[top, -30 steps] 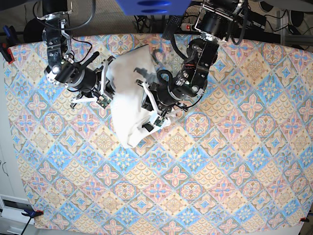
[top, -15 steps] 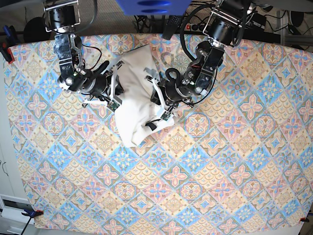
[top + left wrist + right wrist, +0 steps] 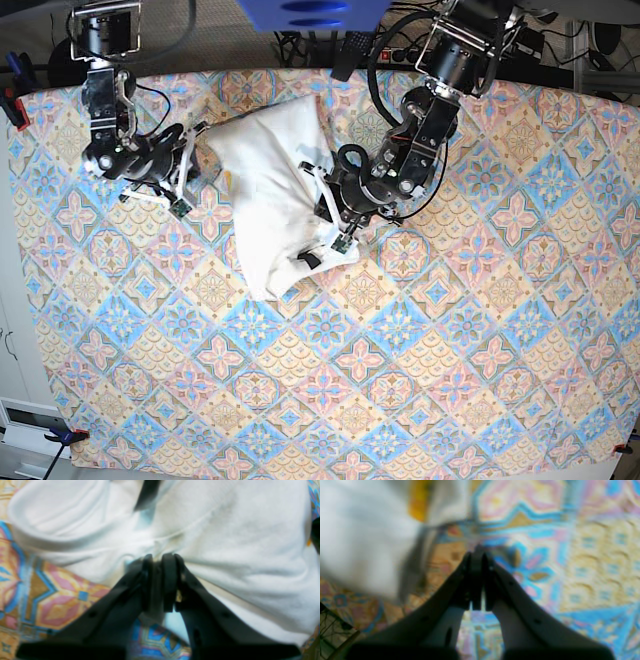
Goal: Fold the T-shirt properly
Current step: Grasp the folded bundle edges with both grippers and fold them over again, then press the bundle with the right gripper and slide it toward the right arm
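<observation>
On patterned cloth, my left gripper pinches the white T-shirt; right gripper is closed, empty. I should lay the fold flat.

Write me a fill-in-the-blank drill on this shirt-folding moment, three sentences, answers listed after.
1. The left gripper is shut on the ____ T-shirt.
2. The right gripper is shut and holds ____.
3. The T-shirt lies bunched on a patterned ____.

Missing words: white; nothing; cloth
</observation>
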`<move>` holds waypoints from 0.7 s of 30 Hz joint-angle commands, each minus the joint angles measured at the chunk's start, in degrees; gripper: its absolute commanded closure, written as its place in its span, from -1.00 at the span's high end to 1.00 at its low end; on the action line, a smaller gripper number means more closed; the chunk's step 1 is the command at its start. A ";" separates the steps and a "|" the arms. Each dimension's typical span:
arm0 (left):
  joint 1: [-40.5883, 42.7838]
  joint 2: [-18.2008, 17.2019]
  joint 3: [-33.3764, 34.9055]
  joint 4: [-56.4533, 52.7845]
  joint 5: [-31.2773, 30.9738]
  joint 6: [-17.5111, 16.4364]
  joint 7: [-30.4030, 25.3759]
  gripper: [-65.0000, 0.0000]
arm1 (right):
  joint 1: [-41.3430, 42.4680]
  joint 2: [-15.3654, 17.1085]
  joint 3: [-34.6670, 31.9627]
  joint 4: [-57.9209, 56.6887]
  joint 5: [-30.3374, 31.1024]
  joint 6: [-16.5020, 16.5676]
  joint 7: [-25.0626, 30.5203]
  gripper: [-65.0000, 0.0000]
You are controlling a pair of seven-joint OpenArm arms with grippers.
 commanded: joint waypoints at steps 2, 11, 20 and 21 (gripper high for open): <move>-0.55 -0.87 -0.39 4.38 -0.08 0.25 -1.19 -0.78 | -1.69 0.17 1.36 5.18 1.39 0.21 1.48 -0.98; 7.45 -3.15 -9.53 19.85 -0.60 0.25 0.92 -0.78 | -9.69 0.08 -3.65 23.20 1.48 0.21 1.12 -0.97; 19.76 -4.12 -26.58 29.26 -0.60 0.34 0.92 -0.78 | -1.07 -3.88 -21.50 22.59 1.48 0.21 1.12 -0.98; 20.99 -4.12 -28.25 29.87 -0.60 0.34 0.92 -0.79 | 0.16 -4.84 -22.11 21.79 1.48 0.21 1.12 -0.98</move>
